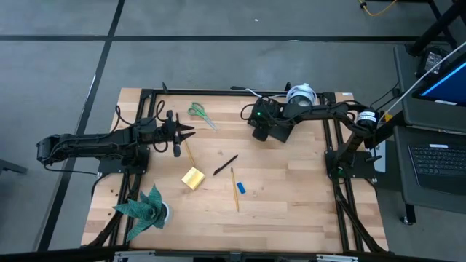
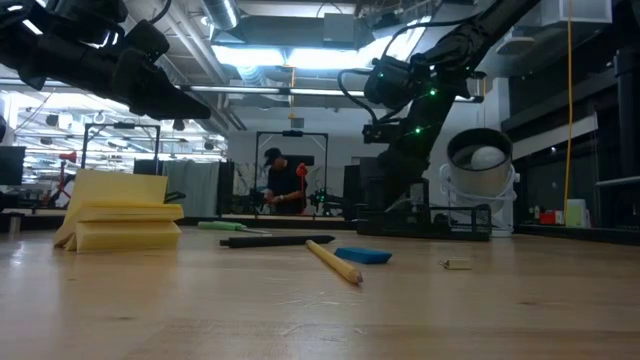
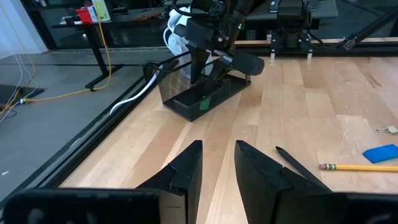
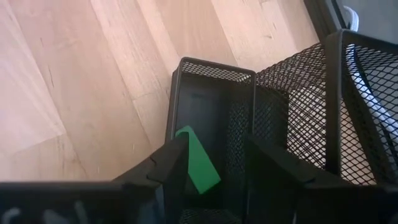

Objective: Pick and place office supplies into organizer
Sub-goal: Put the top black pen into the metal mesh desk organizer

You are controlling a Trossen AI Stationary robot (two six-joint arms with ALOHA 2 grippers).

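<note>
The black mesh organizer [image 3: 180, 99] stands near the table's far edge, next to the round white device. My right gripper [image 4: 216, 142] hangs open over its low front compartment [image 4: 214, 70]. The tiny green piece [image 4: 198, 160] lies in that compartment, close beside one finger; in the left wrist view the green piece [image 3: 204, 103] shows inside the tray. My left gripper [image 1: 191, 132] hovers open over the table's left half. The green-handled scissors [image 1: 198, 113], yellow sticky-note pad [image 1: 193, 178], black pen [image 1: 225, 165], two pencils [image 1: 235, 189] [image 1: 188, 151] and blue block [image 1: 241, 188] lie flat on the wood.
A green paper plant [image 1: 145, 207] stands at the near left corner. The round white device [image 1: 301, 94] sits behind the organizer at the far edge. Black frame rails [image 1: 336, 182] run along the table's sides. A person [image 2: 283, 185] stands in the room far behind the table.
</note>
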